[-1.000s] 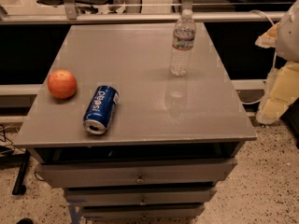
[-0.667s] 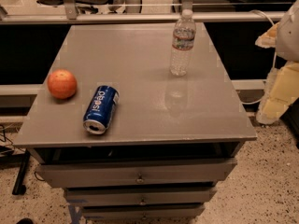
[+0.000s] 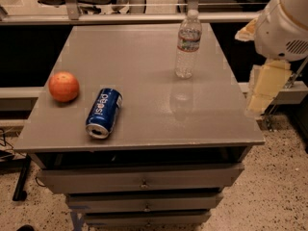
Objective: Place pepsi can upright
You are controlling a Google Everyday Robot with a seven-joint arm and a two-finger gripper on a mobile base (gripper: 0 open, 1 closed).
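Observation:
The pepsi can [image 3: 104, 112] lies on its side near the front left of the grey table top [image 3: 154, 81]. It is dark blue with white lettering, and its silver end faces the front edge. My gripper [image 3: 261, 91] hangs off the right edge of the table, below the white arm housing [image 3: 284, 23]. It is well to the right of the can, holds nothing and touches nothing.
An orange-red fruit [image 3: 63, 86] sits to the left of the can. A clear plastic water bottle [image 3: 188, 44] stands upright at the back right of the table. Drawers [image 3: 142, 182] run below the table top. A rail and chairs stand behind.
The arm and gripper have shifted a little to the left, closer to the table's right edge. The can, the fruit and the bottle have not moved.

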